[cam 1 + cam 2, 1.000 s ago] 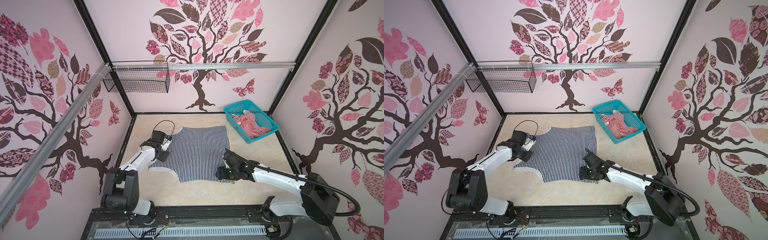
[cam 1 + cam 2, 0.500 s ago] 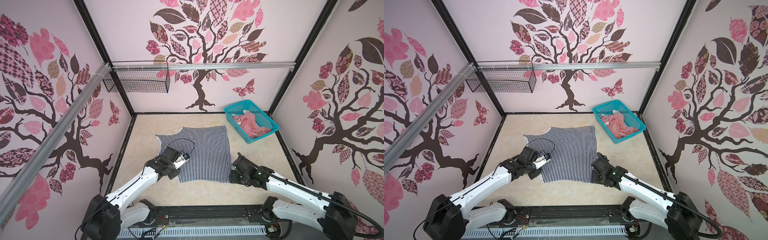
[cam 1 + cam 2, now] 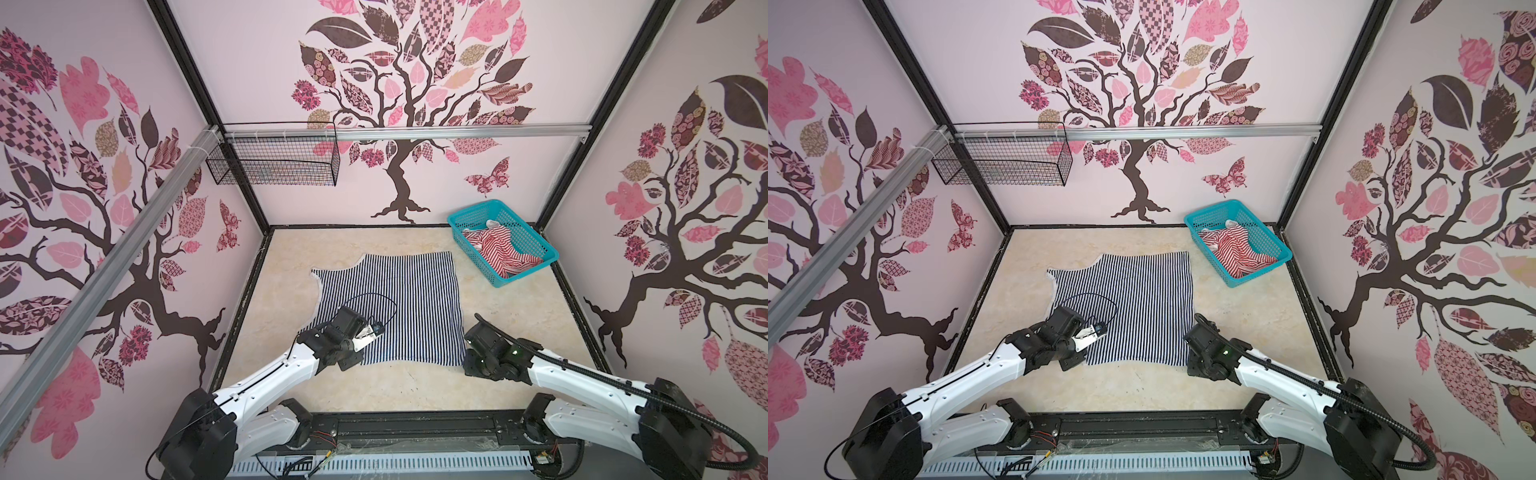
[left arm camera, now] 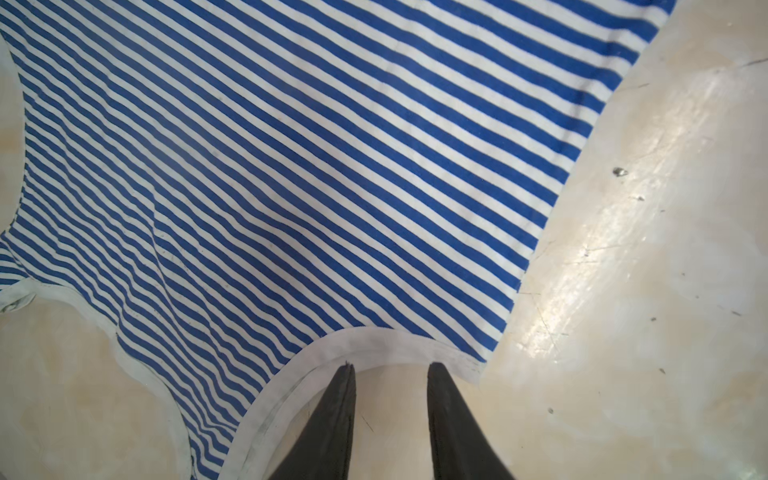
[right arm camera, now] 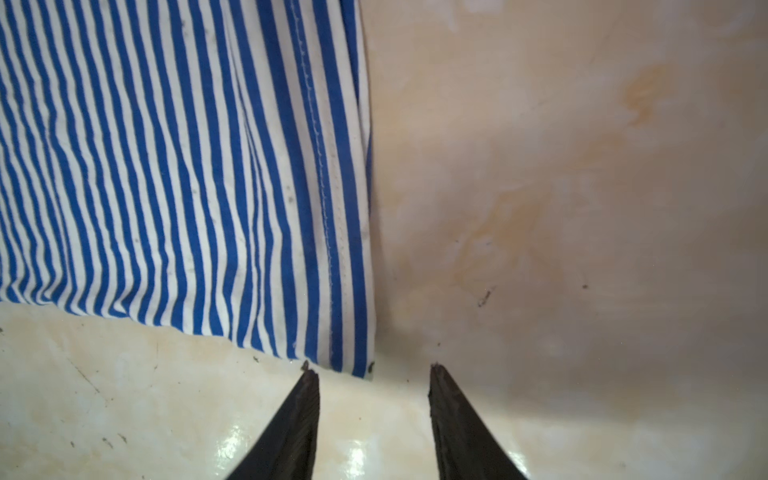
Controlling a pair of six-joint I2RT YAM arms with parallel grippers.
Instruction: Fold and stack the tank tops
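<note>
The navy-and-white tank top (image 3: 399, 307) (image 3: 1133, 307) lies spread flat mid-table. My left gripper (image 4: 390, 365) is open at its near left edge (image 3: 350, 362), fingertips at the white edging (image 4: 374, 345) with bare table between them. My right gripper (image 5: 372, 370) is open at the top's near right corner (image 3: 470, 365), where the hem corner (image 5: 357, 357) sits just past the fingertips. Neither gripper holds cloth. The red-and-white tank top (image 3: 498, 253) (image 3: 1237, 253) lies crumpled in the basket.
The teal mesh basket (image 3: 536, 253) (image 3: 1273, 249) stands at the back right corner. A black wire basket (image 3: 274, 166) hangs on the back wall at left. Black frame rails (image 3: 245, 299) border the beige table.
My left gripper moved from the top's far left edge to its near left edge. My right gripper slid right along the near hem to the corner, its jaws narrowing. The top stays spread.
</note>
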